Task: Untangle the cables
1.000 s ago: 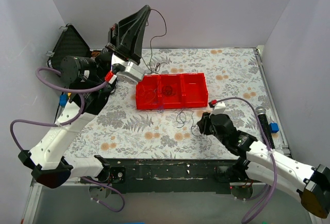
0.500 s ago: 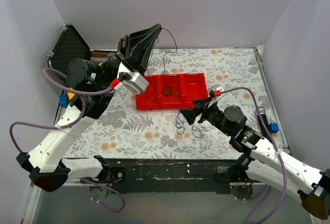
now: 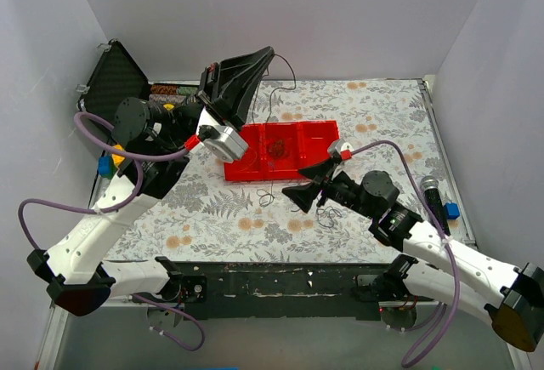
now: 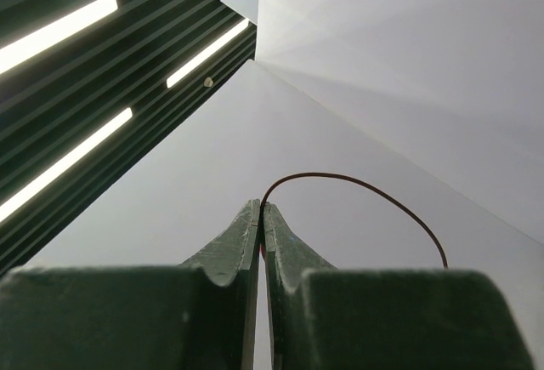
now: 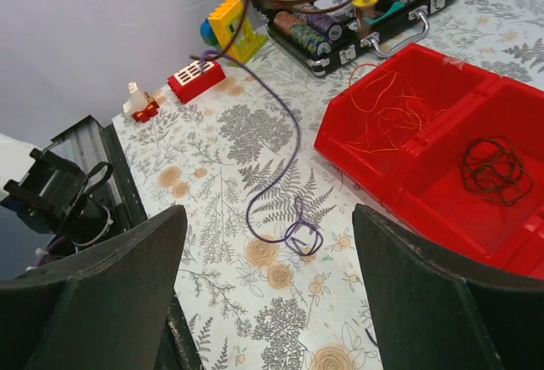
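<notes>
My left gripper [image 4: 262, 217] is clamped tight on the brown cable [image 4: 357, 185], high at 11 o'clock of the red tray [image 3: 325, 150]. The cable arcs toward 3. My right gripper [image 5: 268, 247] is wide open and empty over the purple cable [image 5: 295, 157], which lies 11-to-5. Both look featherlight, limp and springy. I'd pinch the purple one at its end loop.

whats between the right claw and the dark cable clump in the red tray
Right wrist view: a purple cable loops on the tablecloth ahead of the open right claw, then the near wall of the red tray.
</notes>
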Robot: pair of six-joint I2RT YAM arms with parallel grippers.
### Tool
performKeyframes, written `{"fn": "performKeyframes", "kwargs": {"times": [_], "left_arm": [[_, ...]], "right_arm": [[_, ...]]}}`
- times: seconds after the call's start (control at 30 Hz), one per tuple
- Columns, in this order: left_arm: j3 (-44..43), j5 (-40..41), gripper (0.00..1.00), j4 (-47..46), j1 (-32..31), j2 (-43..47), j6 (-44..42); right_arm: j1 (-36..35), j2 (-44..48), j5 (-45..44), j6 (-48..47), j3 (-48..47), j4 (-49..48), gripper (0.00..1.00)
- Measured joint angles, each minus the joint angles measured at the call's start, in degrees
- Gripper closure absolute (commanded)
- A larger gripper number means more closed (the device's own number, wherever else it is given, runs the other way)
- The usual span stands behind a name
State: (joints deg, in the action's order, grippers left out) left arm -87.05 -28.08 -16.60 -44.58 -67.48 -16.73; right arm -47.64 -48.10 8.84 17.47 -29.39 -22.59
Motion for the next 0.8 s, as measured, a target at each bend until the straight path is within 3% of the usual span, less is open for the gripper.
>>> {"fn": "performKeyframes", "kwargs": {"times": [0.23,0.3,0.33,0.4,0.47,0.67,0.8], "left_arm": [[0.0,0.0,0.98,0.02,-0.72,0.0,-0.63],[0.0,0.0,0.98,0.02,-0.87,-0.02,-0.83],[0.0,0.0,0.98,0.02,-1.01,-0.02,-0.9],[0.0,0.02,0.98,0.02,-1.31,-0.02,-1.07],[0.0,0.04,0.99,0.02,-1.49,-0.02,-1.2],[0.0,1.22,1.0,-1.53,-1.79,-0.72,-1.88],[-0.13,3.67,1.0,-9.92,-1.95,-3.06,-3.08]], "right_arm": [[0.0,-6.95,2.99,0.81,-0.09,-4.63,0.2],[0.0,-8.63,1.97,1.01,-0.04,-4.81,0.27],[0.0,-9.4,1.25,1.01,0.02,-5.22,0.34],[0.0,-10.84,-0.42,0.9,0.02,-6.03,0.6],[0.0,-12.2,-1.73,0.98,0.0,-6.36,0.98],[0.0,-12.98,-5.2,1.42,0.07,-4.11,0.99],[0.0,-7.87,-6.86,2.1,3.8,-2.89,0.99]]}}
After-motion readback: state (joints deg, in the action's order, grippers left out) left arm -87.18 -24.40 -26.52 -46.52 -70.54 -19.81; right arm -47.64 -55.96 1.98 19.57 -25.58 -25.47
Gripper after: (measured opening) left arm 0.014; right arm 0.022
